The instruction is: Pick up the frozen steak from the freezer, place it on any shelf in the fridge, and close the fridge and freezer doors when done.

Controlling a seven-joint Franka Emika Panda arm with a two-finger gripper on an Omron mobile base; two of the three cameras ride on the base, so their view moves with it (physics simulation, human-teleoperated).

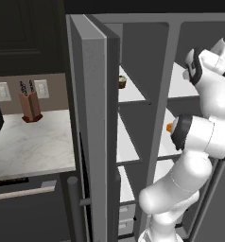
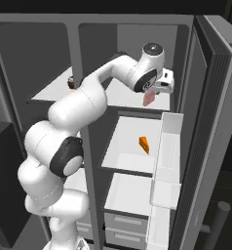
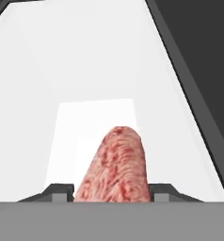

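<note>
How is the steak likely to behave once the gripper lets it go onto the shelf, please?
The steak hangs edge-down without sagging, so it is probably stiff. Released on that narrow rounded edge, it would likely tip flat onto the shelf. It may slide a little on the smooth white plate.

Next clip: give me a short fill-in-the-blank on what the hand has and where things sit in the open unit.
1. The hand hangs over the topmost white shelf plate of the ____ compartment.
2. Between its fingers sits the pinkish-red rounded ____.
3. The orange wedge lies on the white shelf plate ____ that topmost one.
4. The dark brown cupcake stands in the narrower ____ compartment.

Missing words: right; steak; below; left
</note>
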